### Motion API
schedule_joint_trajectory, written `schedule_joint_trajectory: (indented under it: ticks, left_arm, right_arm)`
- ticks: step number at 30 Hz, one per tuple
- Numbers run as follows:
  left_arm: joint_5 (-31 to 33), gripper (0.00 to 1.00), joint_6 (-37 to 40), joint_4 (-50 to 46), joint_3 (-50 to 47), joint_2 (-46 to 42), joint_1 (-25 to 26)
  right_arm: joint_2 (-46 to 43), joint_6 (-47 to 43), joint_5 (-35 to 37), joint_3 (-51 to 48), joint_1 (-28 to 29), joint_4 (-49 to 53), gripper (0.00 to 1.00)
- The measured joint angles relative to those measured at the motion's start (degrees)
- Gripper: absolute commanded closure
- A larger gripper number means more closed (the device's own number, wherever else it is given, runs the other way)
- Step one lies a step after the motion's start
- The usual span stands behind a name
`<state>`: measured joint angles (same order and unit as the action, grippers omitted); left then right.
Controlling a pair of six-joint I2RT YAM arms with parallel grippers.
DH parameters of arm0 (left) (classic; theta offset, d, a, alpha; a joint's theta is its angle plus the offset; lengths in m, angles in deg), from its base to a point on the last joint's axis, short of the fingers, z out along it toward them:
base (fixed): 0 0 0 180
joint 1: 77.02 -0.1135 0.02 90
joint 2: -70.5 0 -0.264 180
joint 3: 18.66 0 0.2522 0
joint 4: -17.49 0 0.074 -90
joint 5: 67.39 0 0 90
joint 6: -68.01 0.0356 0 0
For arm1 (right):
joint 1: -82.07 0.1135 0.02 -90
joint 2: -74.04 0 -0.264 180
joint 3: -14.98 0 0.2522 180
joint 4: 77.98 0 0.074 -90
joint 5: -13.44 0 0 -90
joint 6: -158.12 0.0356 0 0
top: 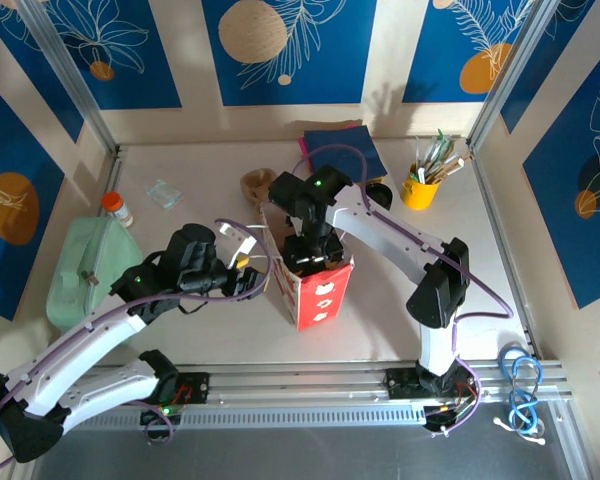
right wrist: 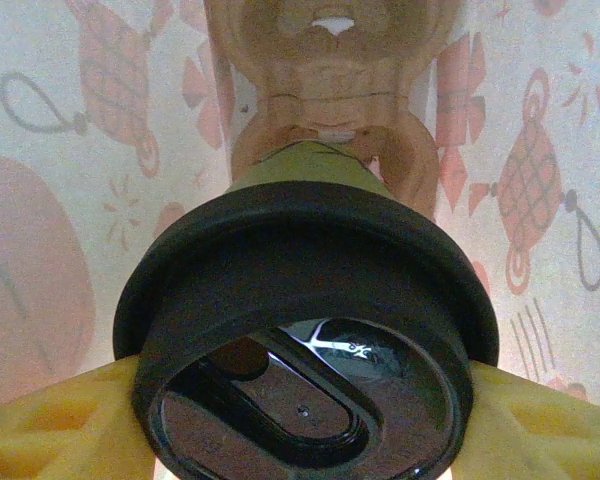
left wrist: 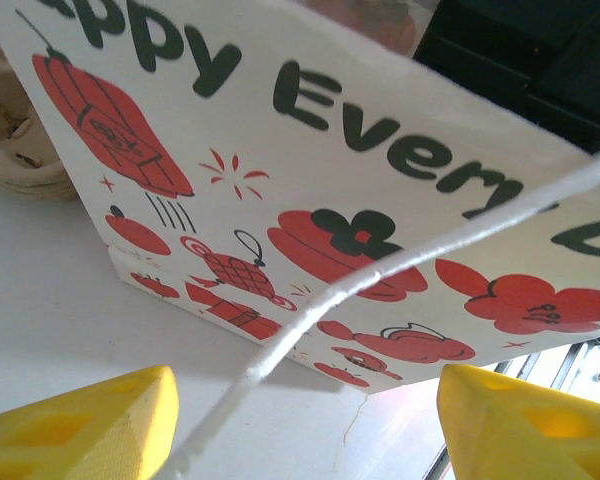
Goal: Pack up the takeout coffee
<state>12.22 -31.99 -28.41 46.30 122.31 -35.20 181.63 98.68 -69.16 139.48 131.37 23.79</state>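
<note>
Risks first. The coffee (right wrist: 300,165) is clamped on both sides by the right gripper (right wrist: 300,420) at about the level of the lid (right wrist: 280,260). Whether the pads sit on the lid or on the cup under it can't be told. It's down inside the bag (top: 320,298), right over the carrier (right wrist: 330,60), though whether it's seated can't be told either.

If it's let go off-centre from a well, it'd likely be tipped and spilled. If it's really held by the lid, that could get popped off. The bag could also be dragged over if a wall gets snagged on the way out, since nothing seems to be pinning it.

The left gripper (left wrist: 305,430) is spread wide with nothing clamped, and the handle (left wrist: 380,270) is just strung through the gap.

Pose-wise, the left arm is stretched low from near-left toward the bag. The right arm is folded up from near-right, wrist pointed down into the bag mouth.
</note>
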Motion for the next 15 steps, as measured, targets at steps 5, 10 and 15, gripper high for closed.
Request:
schedule_joint_trajectory:
  ticks: [5, 10, 15]
  left_arm:
    - [0.0, 0.31, 0.0, 0.0, 0.0, 0.0, 0.0]
    - [0.0, 0.31, 0.0, 0.0, 0.0, 0.0, 0.0]
    - [0.0, 0.31, 0.0, 0.0, 0.0, 0.1, 0.0]
  right_arm:
    - [0.3, -0.2, -0.2, 0.5, 0.0, -0.2, 0.48]
    - [0.3, -0.2, -0.2, 0.7, 0.1, -0.2, 0.48]
    - [0.3, -0.2, -0.2, 0.7, 0.1, -0.2, 0.48]
